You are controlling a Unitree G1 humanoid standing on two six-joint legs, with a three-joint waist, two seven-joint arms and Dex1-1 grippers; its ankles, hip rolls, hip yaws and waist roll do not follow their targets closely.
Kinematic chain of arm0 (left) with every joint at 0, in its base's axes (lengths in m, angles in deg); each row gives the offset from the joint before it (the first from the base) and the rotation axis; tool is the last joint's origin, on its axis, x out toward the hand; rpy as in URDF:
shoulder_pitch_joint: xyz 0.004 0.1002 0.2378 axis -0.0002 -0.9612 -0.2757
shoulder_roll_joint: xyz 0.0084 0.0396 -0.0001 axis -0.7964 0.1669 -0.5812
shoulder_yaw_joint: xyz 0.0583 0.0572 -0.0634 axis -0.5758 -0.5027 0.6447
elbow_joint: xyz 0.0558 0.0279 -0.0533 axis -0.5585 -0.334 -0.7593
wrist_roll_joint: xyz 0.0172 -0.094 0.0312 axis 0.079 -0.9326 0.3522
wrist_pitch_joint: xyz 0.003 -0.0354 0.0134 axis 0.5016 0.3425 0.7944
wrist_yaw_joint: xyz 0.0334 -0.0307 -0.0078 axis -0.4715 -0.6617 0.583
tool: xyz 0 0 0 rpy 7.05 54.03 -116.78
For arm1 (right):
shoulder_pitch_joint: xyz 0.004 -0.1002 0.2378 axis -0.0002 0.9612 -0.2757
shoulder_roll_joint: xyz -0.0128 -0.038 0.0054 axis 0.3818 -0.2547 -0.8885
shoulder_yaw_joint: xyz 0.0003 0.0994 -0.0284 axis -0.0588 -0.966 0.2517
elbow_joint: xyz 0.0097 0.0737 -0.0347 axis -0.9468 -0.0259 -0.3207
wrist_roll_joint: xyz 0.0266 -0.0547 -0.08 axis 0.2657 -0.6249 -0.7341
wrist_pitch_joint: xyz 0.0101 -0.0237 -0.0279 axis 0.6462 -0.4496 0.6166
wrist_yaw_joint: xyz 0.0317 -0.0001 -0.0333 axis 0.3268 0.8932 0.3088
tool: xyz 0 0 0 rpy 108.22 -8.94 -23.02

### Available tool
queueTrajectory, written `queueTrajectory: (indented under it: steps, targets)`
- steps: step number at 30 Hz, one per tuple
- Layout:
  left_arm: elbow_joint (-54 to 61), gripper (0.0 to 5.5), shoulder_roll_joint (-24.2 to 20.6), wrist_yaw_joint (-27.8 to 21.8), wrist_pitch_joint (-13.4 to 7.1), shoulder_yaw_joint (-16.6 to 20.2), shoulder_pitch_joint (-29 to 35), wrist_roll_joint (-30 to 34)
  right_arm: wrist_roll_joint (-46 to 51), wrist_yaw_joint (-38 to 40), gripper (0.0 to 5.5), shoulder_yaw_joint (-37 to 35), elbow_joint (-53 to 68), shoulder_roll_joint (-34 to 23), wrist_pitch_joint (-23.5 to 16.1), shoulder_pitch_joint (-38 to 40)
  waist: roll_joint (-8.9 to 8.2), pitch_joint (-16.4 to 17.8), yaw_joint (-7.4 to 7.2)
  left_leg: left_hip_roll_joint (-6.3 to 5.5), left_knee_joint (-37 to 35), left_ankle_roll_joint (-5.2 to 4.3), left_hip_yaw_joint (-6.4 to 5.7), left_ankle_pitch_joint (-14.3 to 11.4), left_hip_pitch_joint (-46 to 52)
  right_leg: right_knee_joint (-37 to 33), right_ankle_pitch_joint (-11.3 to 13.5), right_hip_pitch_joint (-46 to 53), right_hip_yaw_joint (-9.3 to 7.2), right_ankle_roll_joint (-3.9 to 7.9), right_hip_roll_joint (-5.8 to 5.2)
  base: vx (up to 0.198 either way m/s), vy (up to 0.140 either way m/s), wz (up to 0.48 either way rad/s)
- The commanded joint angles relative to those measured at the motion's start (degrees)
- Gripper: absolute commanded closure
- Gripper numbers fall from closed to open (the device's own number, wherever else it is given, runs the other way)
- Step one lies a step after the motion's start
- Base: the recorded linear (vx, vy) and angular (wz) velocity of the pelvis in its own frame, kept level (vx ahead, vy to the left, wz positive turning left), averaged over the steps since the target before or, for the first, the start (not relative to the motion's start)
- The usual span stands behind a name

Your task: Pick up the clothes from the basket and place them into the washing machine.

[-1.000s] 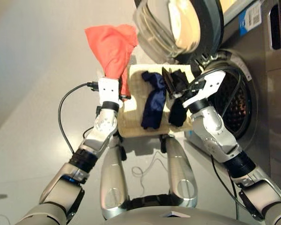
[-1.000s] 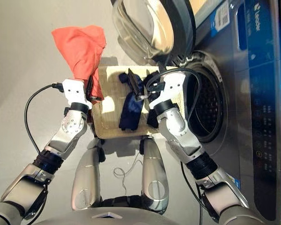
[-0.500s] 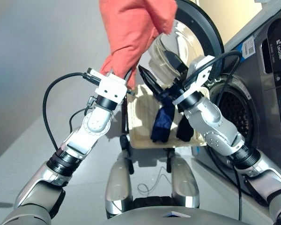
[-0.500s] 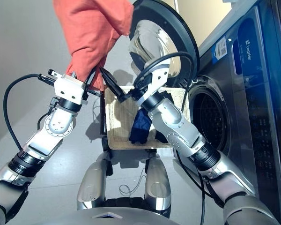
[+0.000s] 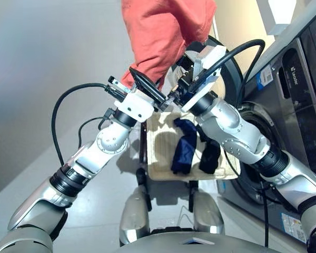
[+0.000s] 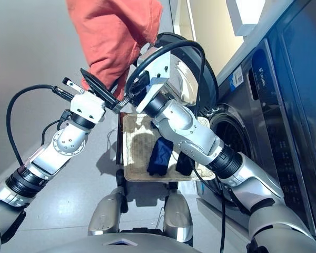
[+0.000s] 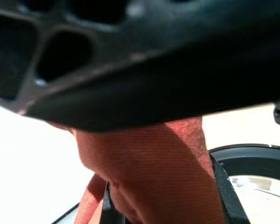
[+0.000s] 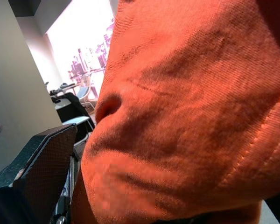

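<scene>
The coral-red garment (image 5: 163,31) is held up high, with my left gripper (image 5: 143,80) shut on its lower end. My right gripper (image 5: 160,71) stands open right against that cloth, one long black finger (image 5: 147,85) crossing over my left wrist. In the right wrist view the coral cloth (image 8: 186,121) fills the space in front of the fingers. Below the arms, the cream basket (image 5: 158,158) holds the navy garment (image 5: 184,150) and the black garment (image 5: 209,157). The washing machine (image 5: 300,105) stands at the right with its drum mouth (image 5: 253,126) open and its door (image 5: 234,68) swung out behind my right arm.
A black cable (image 5: 58,116) loops out from my left wrist and another cable (image 5: 242,50) arches over my right wrist. The basket rests on a dark frame (image 5: 142,153) just in front of the machine. Grey floor (image 5: 42,52) lies to the left.
The camera has tilted upward. My left gripper has lifted the coral-red garment higher, and my right gripper has risen from the basket and swung left to meet the cloth.
</scene>
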Motion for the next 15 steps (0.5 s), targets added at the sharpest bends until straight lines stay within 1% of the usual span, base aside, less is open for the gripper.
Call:
queueTrajectory:
  steps: [1, 5, 6, 7, 8, 9, 10, 11, 12, 15]
  targets:
    - [5.7, 5.50, -1.3, 1.6, -3.9, -2.3, 3.2, 2.5, 2.6, 0.0, 0.00, 0.2, 3.4, 3.3, -3.5, -5.0, -1.11, -4.1, 0.03, -0.32, 2.0, -1.67, 1.17, -4.6, 3.8, 4.5, -0.9, -3.9, 0.66, 2.20, -0.98, 0.000, 0.000, 0.000]
    - [5.1, 5.50, -0.8, 2.0, -3.5, -2.9, 4.0, 3.4, 2.3, 0.3, 0.00, -0.3, 3.5, 3.2, -3.7, -4.1, -0.89, -3.8, -0.02, -0.44, 2.1, -1.57, 0.78, -4.6, 3.6, 4.8, -1.0, -4.0, 0.50, 2.20, -1.03, 0.000, 0.000, 0.000]
    - [4.9, 5.50, -0.6, 2.0, -3.5, -3.1, 4.1, 3.4, 2.1, 0.4, 1.12, -0.4, 3.7, 3.2, -3.7, -3.8, -0.85, -3.8, -0.05, -0.44, 2.1, -1.55, 0.74, -4.6, 3.5, 4.8, -1.1, -4.0, 0.52, 2.21, -1.05, 0.000, 0.000, 0.000]
    - [4.7, 5.50, -0.5, 2.1, -3.5, -3.2, 4.2, 3.6, 2.0, 0.4, 2.78, -0.5, 3.8, 3.3, -3.8, -3.5, -0.81, -3.7, -0.04, -0.44, 2.2, -1.53, 0.70, -4.6, 3.5, 4.9, -1.1, -4.0, 0.49, 2.21, -1.06, 0.000, 0.000, 0.000]
    - [4.5, 5.50, -0.5, 2.2, -3.4, -3.2, 4.2, 3.9, 1.8, 0.5, 3.45, -0.7, 3.9, 3.4, -3.9, -3.2, -0.79, -3.6, 0.00, -0.47, 2.2, -1.49, 0.66, -4.7, 3.5, 4.9, -1.1, -4.0, 0.51, 2.20, -1.05, 0.000, 0.000, 0.000]
    - [4.5, 5.50, -0.3, 2.4, -3.5, -3.1, 4.2, 4.1, 1.6, 0.6, 4.25, -1.1, 4.1, 3.5, -4.2, -2.7, -0.75, -3.5, 0.00, -0.50, 2.3, -1.48, 0.59, -4.7, 3.3, 4.9, -1.1, -4.0, 0.53, 2.21, -1.09, 0.000, 0.000, 0.000]
    - [4.4, 5.50, -0.3, 2.6, -3.4, -3.1, 4.1, 4.3, 1.2, 0.8, 4.72, -1.4, 4.1, 3.6, -4.4, -2.3, -0.69, -3.4, -0.01, -0.57, 2.3, -1.45, 0.54, -4.7, 3.3, 4.9, -1.1, -4.0, 0.54, 2.20, -1.10, 0.000, 0.000, 0.000]
    - [4.4, 5.50, -0.2, 2.6, -3.4, -3.1, 4.1, 4.3, 1.2, 0.8, 5.00, -1.4, 4.2, 3.5, -4.4, -2.2, -0.69, -3.4, 0.00, -0.58, 2.3, -1.45, 0.54, -4.7, 3.3, 4.9, -1.1, -4.0, 0.54, 2.20, -1.10, 0.000, 0.000, 0.000]
    - [4.1, 5.50, 0.0, 2.7, -3.4, -3.1, 4.0, 4.5, 0.1, 1.1, 5.50, -2.0, 4.0, 4.0, -4.6, -1.4, -0.63, -3.3, -0.03, -0.69, 2.5, -1.38, 0.41, -4.8, 3.2, 4.9, -1.0, -4.0, 0.62, 2.20, -1.15, 0.000, 0.000, 0.000]
    - [3.7, 5.50, 0.3, 3.1, -3.5, -3.0, 3.7, 4.6, -2.3, 1.6, 5.50, -3.1, 3.9, 4.3, -5.5, 0.2, -0.53, -3.2, -0.04, -0.74, 2.6, -1.33, 0.26, -4.8, 3.1, 4.9, -1.0, -4.0, 0.62, 2.22, -1.17, 0.000, 0.000, 0.000]
